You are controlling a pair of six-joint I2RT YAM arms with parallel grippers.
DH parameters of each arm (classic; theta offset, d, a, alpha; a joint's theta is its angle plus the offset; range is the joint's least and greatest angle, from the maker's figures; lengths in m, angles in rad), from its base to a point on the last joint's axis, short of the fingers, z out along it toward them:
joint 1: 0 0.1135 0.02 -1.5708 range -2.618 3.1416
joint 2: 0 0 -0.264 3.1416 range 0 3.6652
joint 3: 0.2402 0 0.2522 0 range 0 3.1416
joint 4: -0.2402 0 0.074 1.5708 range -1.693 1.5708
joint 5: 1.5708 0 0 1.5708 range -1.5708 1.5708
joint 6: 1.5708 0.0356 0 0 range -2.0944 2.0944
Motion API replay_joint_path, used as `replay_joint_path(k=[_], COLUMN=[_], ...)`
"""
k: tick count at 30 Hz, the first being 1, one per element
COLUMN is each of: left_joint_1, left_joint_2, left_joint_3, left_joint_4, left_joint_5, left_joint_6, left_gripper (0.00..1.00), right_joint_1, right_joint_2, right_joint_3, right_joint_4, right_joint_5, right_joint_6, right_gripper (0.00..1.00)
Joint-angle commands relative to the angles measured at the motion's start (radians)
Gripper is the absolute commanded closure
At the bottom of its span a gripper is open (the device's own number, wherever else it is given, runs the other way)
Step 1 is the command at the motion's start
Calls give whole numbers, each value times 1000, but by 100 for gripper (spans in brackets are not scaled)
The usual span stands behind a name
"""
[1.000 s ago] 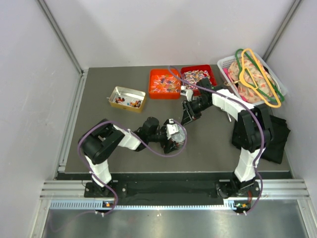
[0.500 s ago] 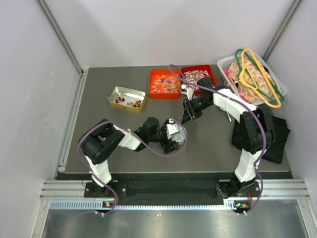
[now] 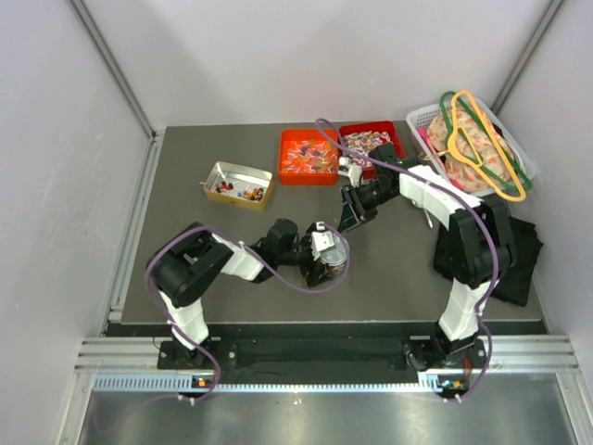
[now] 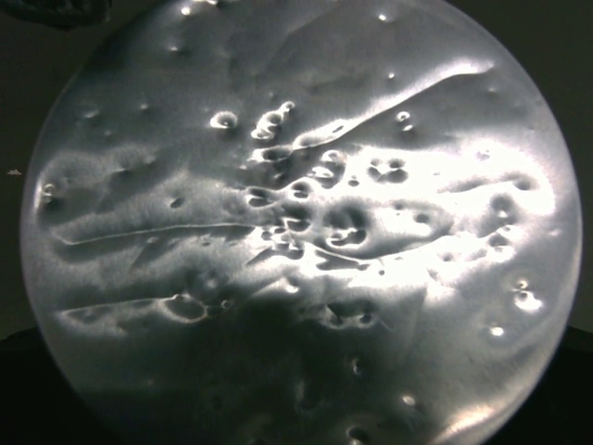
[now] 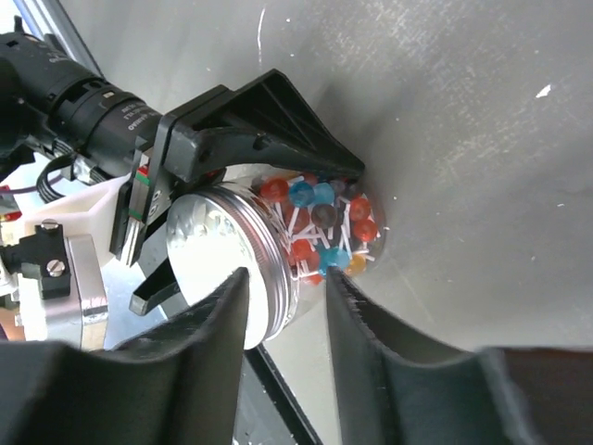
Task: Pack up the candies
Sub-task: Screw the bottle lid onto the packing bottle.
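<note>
Candies [image 3: 368, 141]: mixed-wrapper pile in the red tray [image 3: 396, 139] at the back of the table [image 3: 226, 295], right of centre. An orange tray [image 3: 287, 139] touches its left side and holds orange/red pieces. A few small coloured pieces are also in the metal tin [image 3: 219, 171], further left and apart from the trays.

The jar [image 5: 269, 264] is mid-table, nearer the arms, standing upright. It has a clear body and a silver lid [image 4: 296, 222]. Inside are round sweets [image 5: 324, 227] in red, blue and orange, on white sticks.

Left gripper [image 3: 326, 258] is open around the jar, with one black finger [image 5: 269, 116] on either side of it. The left wrist view is filled by the dented lid face and nothing else is readable there.

Right gripper [image 5: 285, 278]: jaws apart, holding nothing. It sits just behind and to the right of the jar. The top view shows a gap between them. In its wrist view the fingertips frame the lid rim.

A white basket [image 3: 419, 116] with fabric and orange and green hangers [image 3: 482, 139] sits at the back right corner. A black cloth [image 3: 521, 264] lies on the table at its right edge, behind the right arm.
</note>
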Motion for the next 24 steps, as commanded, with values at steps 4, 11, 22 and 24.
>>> replay_joint_path(k=[4,11,22,24], left_joint_1=[-2,-4,-2,-2], left_joint_2=[-3,1,4,7], left_joint_3=[26,31,38,40], left_joint_4=[23,23,11,9], left_joint_5=[-17,-26,-40,-50], left_joint_6=[-19,-25,-27,-29], left_gripper=[1,1,1,1], right_joint_1=[15,22,39,41], right_joint_2=[-48,-56,-68,-69], right_joint_3=[-34,-38,-58,-63], right_joint_4=[20,28,25,25], right_joint_5=[-43,-43,-18,-14], right_joint_6=[-18,-11,-15,-15], right_gripper=[73,63,78,80])
